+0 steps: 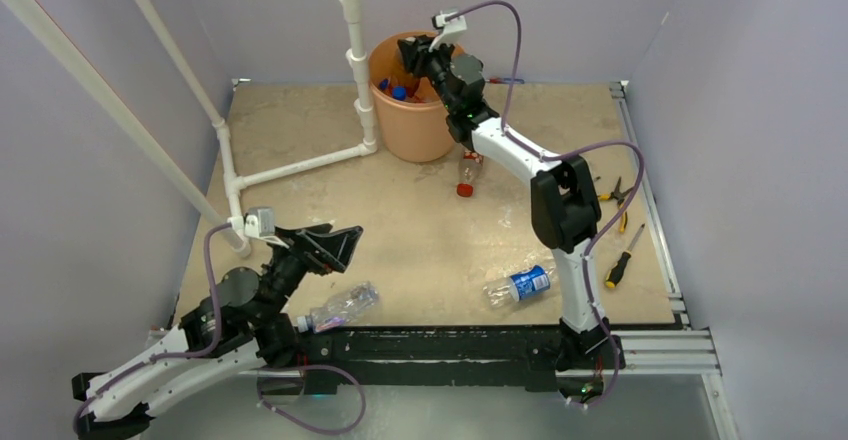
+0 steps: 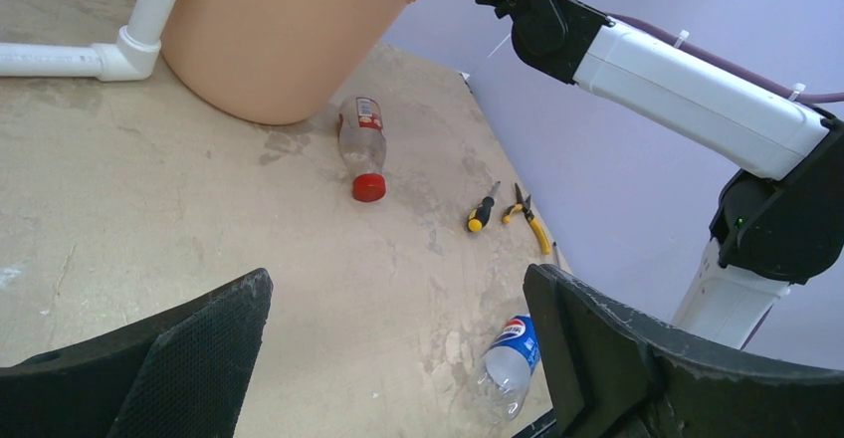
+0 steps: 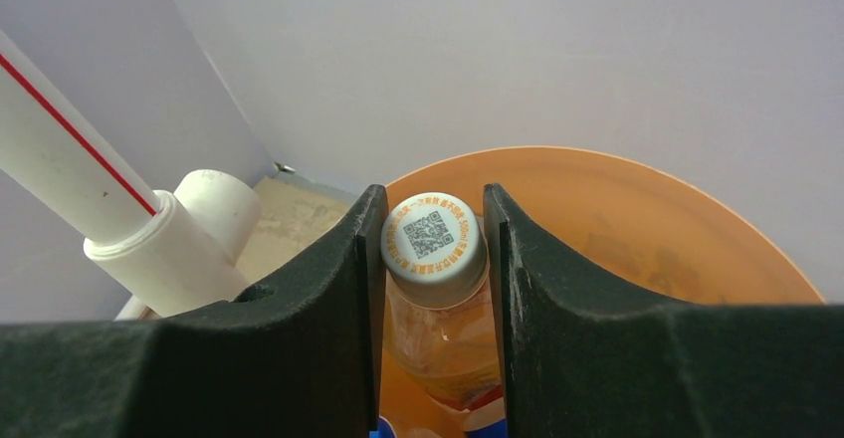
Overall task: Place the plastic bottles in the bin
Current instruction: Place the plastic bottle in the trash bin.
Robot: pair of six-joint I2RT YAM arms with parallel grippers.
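Observation:
My right gripper (image 1: pixel 418 58) hangs over the round orange bin (image 1: pixel 405 125), shut on a clear amber-labelled bottle with a white cap (image 3: pixel 434 241); the bin's rim (image 3: pixel 637 174) shows behind it in the right wrist view. Blue-capped bottles (image 1: pixel 392 89) lie inside the bin. A red-capped bottle (image 1: pixel 467 172) lies just in front of the bin, also in the left wrist view (image 2: pixel 361 139). A blue Pepsi bottle (image 1: pixel 518 284) lies near the front right, also in the left wrist view (image 2: pixel 510 356). A clear bottle (image 1: pixel 340 307) lies beside my left arm. My left gripper (image 1: pixel 335 245) is open and empty above the table (image 2: pixel 398 358).
A white pipe frame (image 1: pixel 300 165) stands left of the bin, one upright touching its rim. Yellow pliers (image 1: pixel 615 200) and a screwdriver (image 1: pixel 620 265) lie at the right edge, also in the left wrist view (image 2: pixel 481 211). Purple walls enclose the table.

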